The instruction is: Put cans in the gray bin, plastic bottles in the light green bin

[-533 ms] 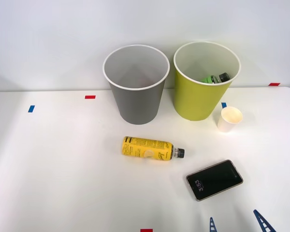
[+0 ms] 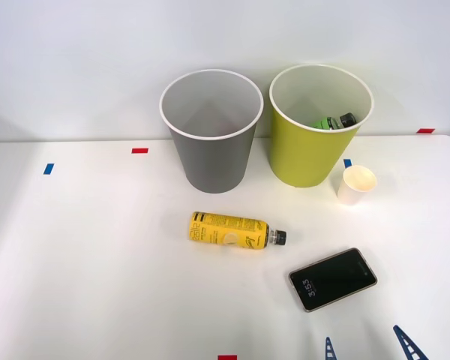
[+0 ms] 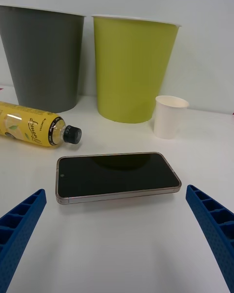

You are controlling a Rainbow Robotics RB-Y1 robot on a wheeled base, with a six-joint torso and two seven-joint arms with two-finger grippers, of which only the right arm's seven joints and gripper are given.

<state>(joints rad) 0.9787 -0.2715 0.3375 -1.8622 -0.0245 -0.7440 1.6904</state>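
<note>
Black slab smartphone [image 2: 333,279] lies between wide-open, empty right gripper [image 2: 367,343] and bottle.
Yellow-labelled black-capped plastic bottle [image 2: 235,230] lies mid-table on its side, beyond the phone.

Two bins [image 2: 211,131], two bottles [image 2: 232,230], one cup [image 2: 356,185], one phone [image 2: 333,279]

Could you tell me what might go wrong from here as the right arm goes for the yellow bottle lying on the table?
1. The phone lies between the open right gripper and the yellow bottle, so a low, straight reach could hit it.
2. The bottle lies on its side and may roll when touched.
3. The paper cup stands close beside the light green bin and could be knocked over during the drop.
</note>
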